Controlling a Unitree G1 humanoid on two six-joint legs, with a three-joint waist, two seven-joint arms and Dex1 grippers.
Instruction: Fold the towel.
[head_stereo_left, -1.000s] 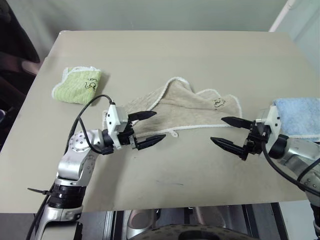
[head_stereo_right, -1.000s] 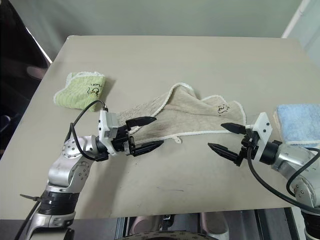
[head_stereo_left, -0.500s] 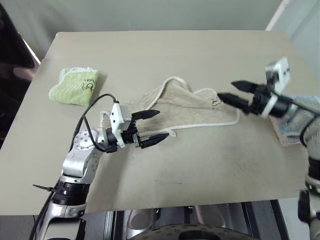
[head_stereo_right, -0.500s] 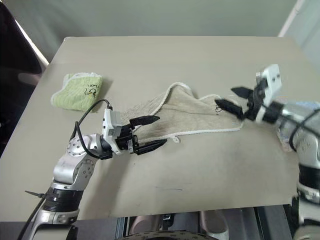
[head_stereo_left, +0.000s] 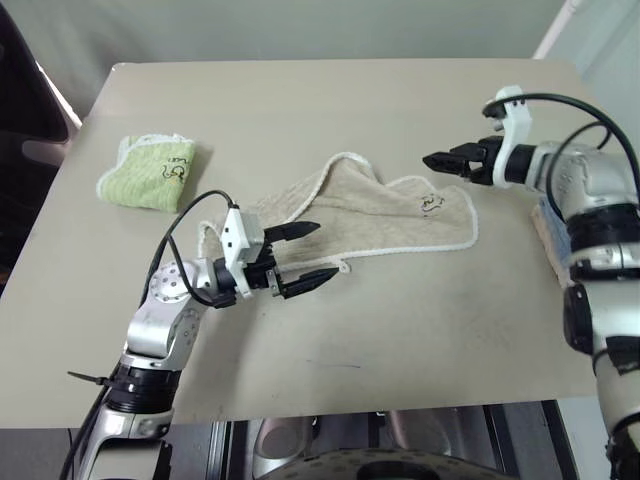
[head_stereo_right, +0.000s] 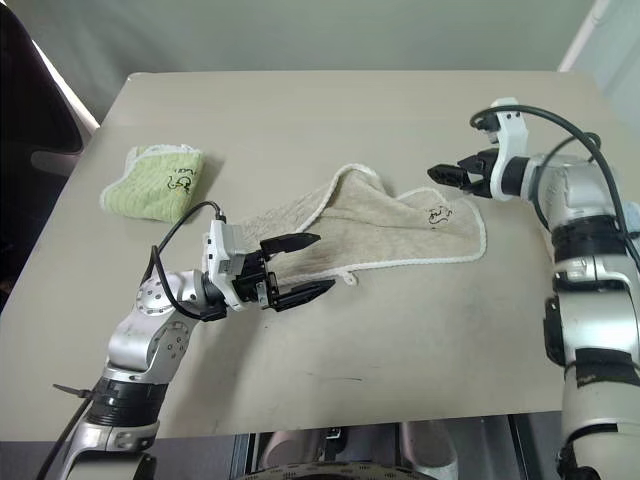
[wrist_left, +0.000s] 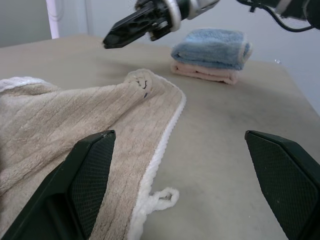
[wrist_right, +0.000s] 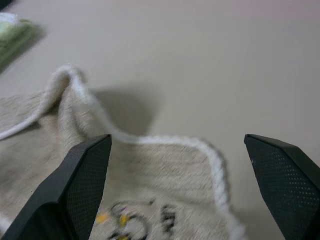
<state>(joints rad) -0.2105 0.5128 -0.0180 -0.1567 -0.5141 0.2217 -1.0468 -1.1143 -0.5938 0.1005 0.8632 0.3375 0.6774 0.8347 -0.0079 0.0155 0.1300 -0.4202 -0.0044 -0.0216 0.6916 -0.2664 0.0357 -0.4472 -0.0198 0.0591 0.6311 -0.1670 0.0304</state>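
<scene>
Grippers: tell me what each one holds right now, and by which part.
Nothing is held. The left gripper stands open over the towel's near edge; the right gripper hangs open above the far corner with the dark mark.

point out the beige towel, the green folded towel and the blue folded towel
beige terry towel with white edging (head_stereo_left: 380, 215), left eye view, middle of the cloth
light-green folded towel (head_stereo_left: 148, 175), left eye view, its top face
light-blue folded towel (wrist_left: 212, 45), left wrist view, its top layer
</scene>
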